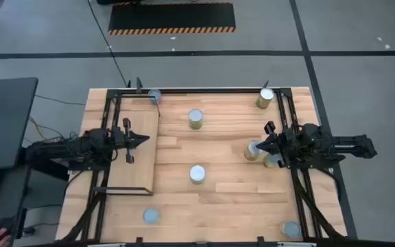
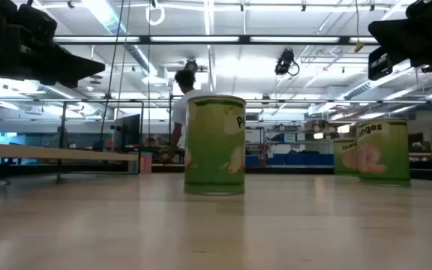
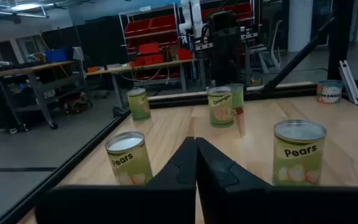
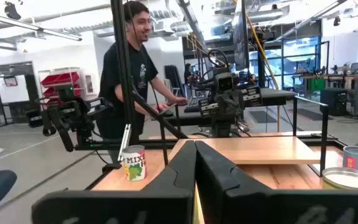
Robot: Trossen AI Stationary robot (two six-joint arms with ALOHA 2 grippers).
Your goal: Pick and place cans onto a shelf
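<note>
Several cans with silver tops stand upright on the wooden tabletop, among them one mid-table, one farther back and one at the right. The shelf, a pale board in a black frame, stands at the table's left and shows raised in the low view; no can is on it. My left gripper hovers shut over the shelf's right edge, pointing toward the table's right. My right gripper is shut, pointing left, high above the right can. In both wrist views the fingers meet with nothing between them.
More cans stand at the far edge, near the front edge and under the right arm. A black frame runs around the table. A person stands beyond the table's left side.
</note>
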